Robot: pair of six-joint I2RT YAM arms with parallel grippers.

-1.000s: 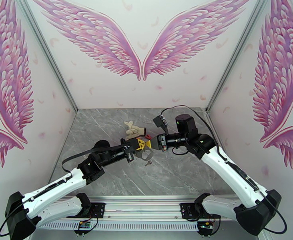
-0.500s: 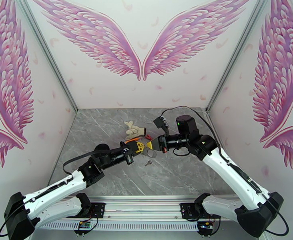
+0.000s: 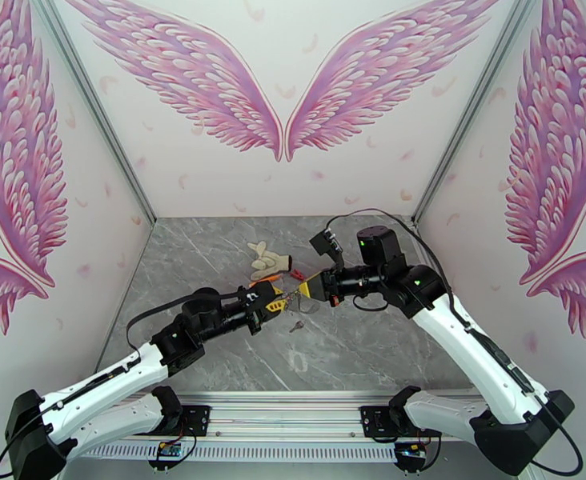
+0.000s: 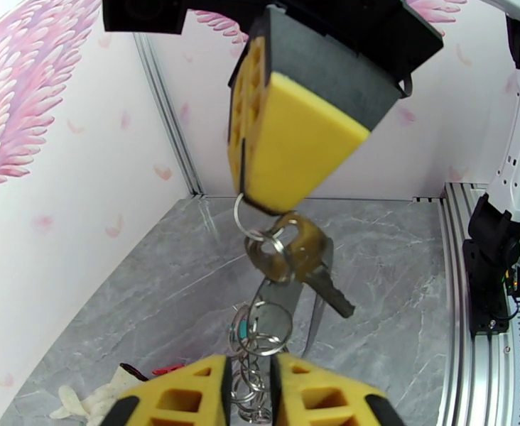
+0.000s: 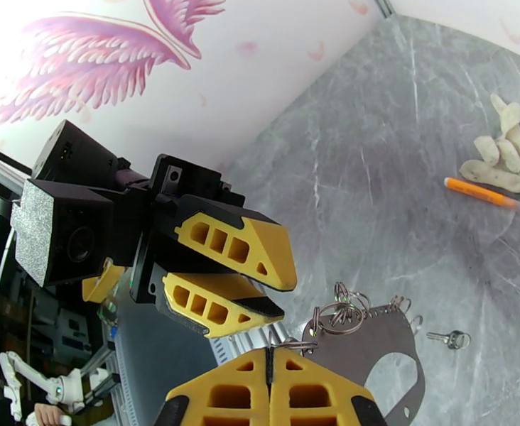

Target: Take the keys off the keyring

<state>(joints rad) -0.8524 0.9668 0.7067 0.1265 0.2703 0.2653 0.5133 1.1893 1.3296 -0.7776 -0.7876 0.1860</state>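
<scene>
**Keyring** (image 5: pixel 366 331): dark flat loop, off the counter (image 3: pixel 213 354). It hangs low and right of centre in the right wrist view, under a cluster of small rings (image 5: pixel 339 307).

**Keys** (image 4: pixel 299 250): one brass, one silver, dangling mid-frame in the left wrist view from a thin ring that runs up into my right jaws.

**Loose key** (image 3: pixel 296 326): lies on the counter just below centre of the top view. I count it as already off.

**Change:** a second ago my left jaws sat clenched against the right ones at the bunch. Now they have backed toward the lower left and parted. I read this as a let-go, with most keys not yet freed.

**Left jaws:** parted narrowly, fingers (image 4: pixel 189 395) flanking the ring chain. I cannot tell whether a pad touches it.

**Right jaws:** clenched on the keys' ring, carrying the whole bunch.
</scene>
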